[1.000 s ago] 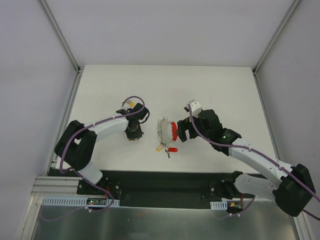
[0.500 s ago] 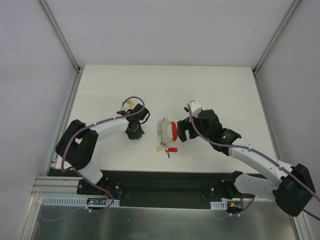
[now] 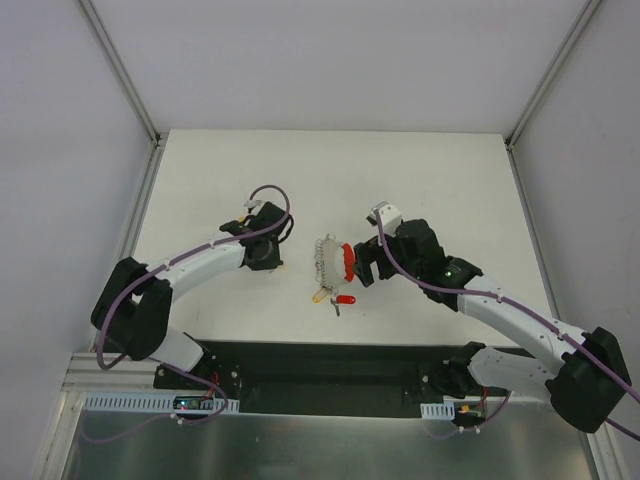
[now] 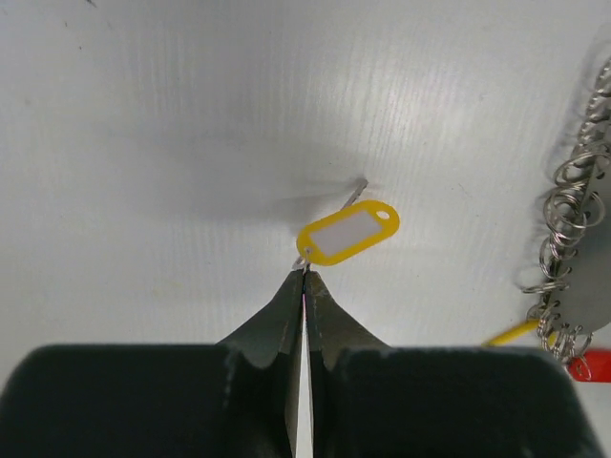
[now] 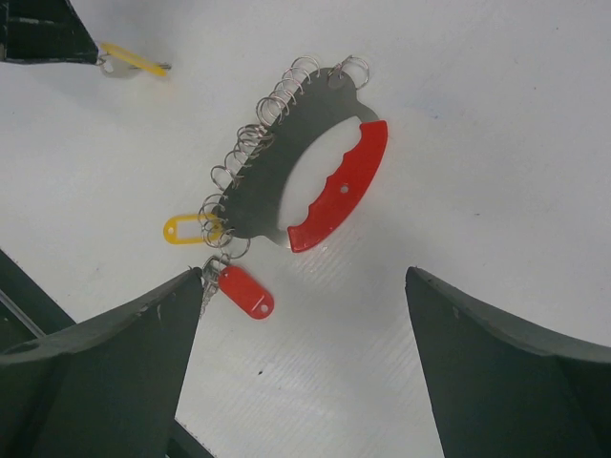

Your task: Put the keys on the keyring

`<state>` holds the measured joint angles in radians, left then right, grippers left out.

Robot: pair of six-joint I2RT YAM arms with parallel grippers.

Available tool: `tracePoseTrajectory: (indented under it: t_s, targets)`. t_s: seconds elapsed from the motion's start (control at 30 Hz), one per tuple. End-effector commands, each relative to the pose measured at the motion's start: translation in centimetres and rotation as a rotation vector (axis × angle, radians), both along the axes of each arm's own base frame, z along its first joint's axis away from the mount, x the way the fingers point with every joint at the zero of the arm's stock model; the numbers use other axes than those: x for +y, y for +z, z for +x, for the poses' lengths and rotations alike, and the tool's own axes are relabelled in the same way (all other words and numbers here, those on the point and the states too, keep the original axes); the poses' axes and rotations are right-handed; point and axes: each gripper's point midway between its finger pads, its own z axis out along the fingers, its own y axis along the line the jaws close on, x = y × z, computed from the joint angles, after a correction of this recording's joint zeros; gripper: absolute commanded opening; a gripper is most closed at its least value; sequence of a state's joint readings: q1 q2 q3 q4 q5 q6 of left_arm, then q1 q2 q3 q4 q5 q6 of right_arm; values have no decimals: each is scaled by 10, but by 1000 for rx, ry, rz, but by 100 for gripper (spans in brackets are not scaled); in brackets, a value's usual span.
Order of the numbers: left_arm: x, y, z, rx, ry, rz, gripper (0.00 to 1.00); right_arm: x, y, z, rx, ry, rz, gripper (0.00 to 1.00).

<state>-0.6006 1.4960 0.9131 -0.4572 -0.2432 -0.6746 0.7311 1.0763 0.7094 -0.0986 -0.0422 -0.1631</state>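
Your left gripper point(image 4: 304, 279) is pinched shut on the ring end of a yellow key point(image 4: 348, 231), which sits apart from the keyring point(image 5: 329, 157), to its left. Your right gripper point(image 5: 301, 277) hangs spread wide over that keyring.

We spot no readable text, number or brand anywhere: the yellow key tag point(image 4: 347, 232) shows a blank white insert, and the red tag point(image 5: 245, 291) carries no lettering we can make out.
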Motion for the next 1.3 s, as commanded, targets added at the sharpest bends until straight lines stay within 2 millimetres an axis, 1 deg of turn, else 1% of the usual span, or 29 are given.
tracePoseTrajectory:
  t_s: [0.0,0.03,0.07,0.17,0.2,0.23,0.27,0.3,0.33,0.37,0.4,0.43,0.5,0.57,0.7,0.73,0.87,0.9,0.97,1.1,1.13,1.23,1.27]
  targets:
    - [-6,50,30,-200,-212,23,0,14,31,-1,-45,59,65,90]
    - [-7,54,30,-221,-274,32,0,16,35,-2,-50,67,75,90]
    - [-17,59,31,-241,-328,-9,0,18,39,-5,-52,87,93,90]
    - [-32,85,38,-364,-466,-54,0,22,49,-11,-60,111,135,89]
    - [-41,99,36,-405,-515,-99,0,24,53,-11,-68,119,149,89]
    - [-47,110,40,-465,-577,-106,0,24,56,-12,-74,122,160,89]
    - [-51,117,40,-498,-615,-112,0,26,63,-15,-88,137,183,87]
    - [-61,130,35,-544,-707,-150,0,26,66,-15,-95,141,197,87]
    - [-66,137,35,-577,-752,-157,0,27,68,-18,-99,151,208,88]
    - [-72,151,35,-631,-791,-177,0,28,73,-17,-114,152,224,88]
    - [-78,155,32,-653,-860,-186,0,26,79,-17,-132,146,234,88]
    - [-82,162,30,-675,-893,-198,0,25,82,-15,-144,135,232,88]
    - [-89,169,28,-702,-963,-208,0,21,88,-14,-172,132,223,88]
    - [-100,178,21,-723,-1036,-256,0,20,95,-14,-200,135,223,88]
    - [-116,193,9,-753,-1150,-332,0,21,109,-20,-253,195,227,84]
    - [-119,196,6,-759,-1173,-347,0,23,115,-25,-266,225,240,82]
    - [-130,209,-18,-794,-1311,-427,0,25,123,-31,-302,289,240,77]
    - [-131,210,-21,-810,-1340,-423,0,27,125,-32,-311,304,241,76]
    - [-133,214,-28,-832,-1381,-430,0,30,131,-37,-327,348,249,70]
    - [-136,220,-42,-873,-1453,-433,0,35,140,-47,-349,427,268,63]
    - [-137,221,-45,-879,-1470,-438,0,37,142,-51,-349,449,275,58]
    - [-140,227,-58,-899,-1513,-463,0,39,144,-55,-354,483,282,51]
    - [-140,230,-61,-909,-1523,-466,0,39,144,-55,-352,488,282,50]
